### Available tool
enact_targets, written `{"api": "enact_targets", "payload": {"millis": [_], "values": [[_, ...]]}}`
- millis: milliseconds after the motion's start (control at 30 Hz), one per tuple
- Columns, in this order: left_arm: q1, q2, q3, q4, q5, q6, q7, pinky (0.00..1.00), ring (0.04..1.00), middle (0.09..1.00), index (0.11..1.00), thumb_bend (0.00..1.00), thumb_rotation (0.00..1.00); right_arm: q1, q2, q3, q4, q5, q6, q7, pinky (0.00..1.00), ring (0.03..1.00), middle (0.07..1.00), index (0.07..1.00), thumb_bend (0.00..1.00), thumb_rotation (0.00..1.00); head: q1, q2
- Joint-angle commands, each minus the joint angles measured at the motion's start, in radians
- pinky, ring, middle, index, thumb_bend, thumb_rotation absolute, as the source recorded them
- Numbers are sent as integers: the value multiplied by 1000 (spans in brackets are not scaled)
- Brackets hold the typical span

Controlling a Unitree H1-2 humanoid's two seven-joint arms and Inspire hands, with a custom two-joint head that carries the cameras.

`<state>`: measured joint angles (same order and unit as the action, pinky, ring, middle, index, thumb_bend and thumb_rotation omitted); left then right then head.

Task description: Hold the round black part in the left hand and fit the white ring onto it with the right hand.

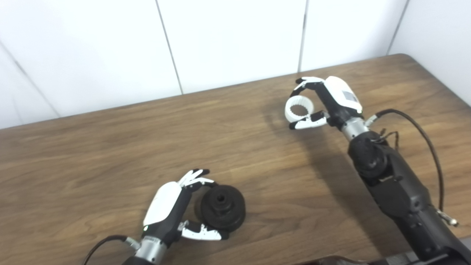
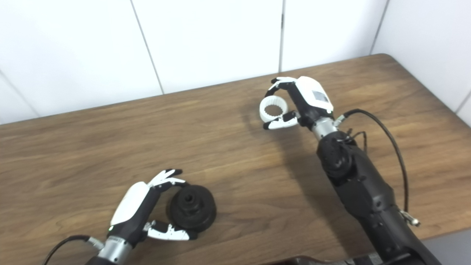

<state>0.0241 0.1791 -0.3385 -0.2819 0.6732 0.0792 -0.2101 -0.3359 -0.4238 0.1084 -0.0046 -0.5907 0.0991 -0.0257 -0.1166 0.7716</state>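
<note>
Left eye view is showing a brown wood-grain tabletop [image 1: 110, 147] running up to a white panelled wall [image 1: 228, 40]; the left hand [image 1: 173, 211], white-backed with black fingers, is reaching in from the bottom left and is cupping the round black part [image 1: 222, 208], a dark disc-shaped piece with a raised hub and a small hole at its centre; the fingers [image 1: 195, 178] are curling over the far edge of the part and the thumb [image 1: 202, 232] is lying along its near edge, so the hand is closing on the part from both sides; the part is sitting low over the near area of the tabletop, and whether it is resting on the wood or being lifted just clear cannot be told. Well apart, toward the far right of the tabletop, the right hand [image 1: 327, 103] is gripping the white ring [image 1: 299, 109], a pale plastic band with a notched inner rim; the upper fingers [image 1: 307, 81] are hooking over its top and the thumb [image 1: 307, 122] is pressing beneath it; the ring is facing the camera with its opening showing the wood behind it; the black right forearm [image 1: 393, 191] is stretching in from the bottom right, with a dark cable [image 1: 423, 136] looping beside the wrist.
</note>
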Motion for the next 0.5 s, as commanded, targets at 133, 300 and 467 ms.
{"api": "enact_targets", "payload": {"millis": [133,300,467], "values": [[-23,-11,-12,11,41,12,7,909,956,912,561,856,214,-9,2,-10,-138,30,-28,28,742,871,829,483,518,142,42,6],[-29,-22,-19,19,56,23,12,905,955,910,560,861,201,21,20,-4,-207,48,-48,41,732,863,820,483,518,141,84,10],[-40,-32,-25,24,68,34,13,898,953,910,560,869,186,53,44,-3,-278,76,-51,69,743,870,817,483,519,139,128,18]]}}
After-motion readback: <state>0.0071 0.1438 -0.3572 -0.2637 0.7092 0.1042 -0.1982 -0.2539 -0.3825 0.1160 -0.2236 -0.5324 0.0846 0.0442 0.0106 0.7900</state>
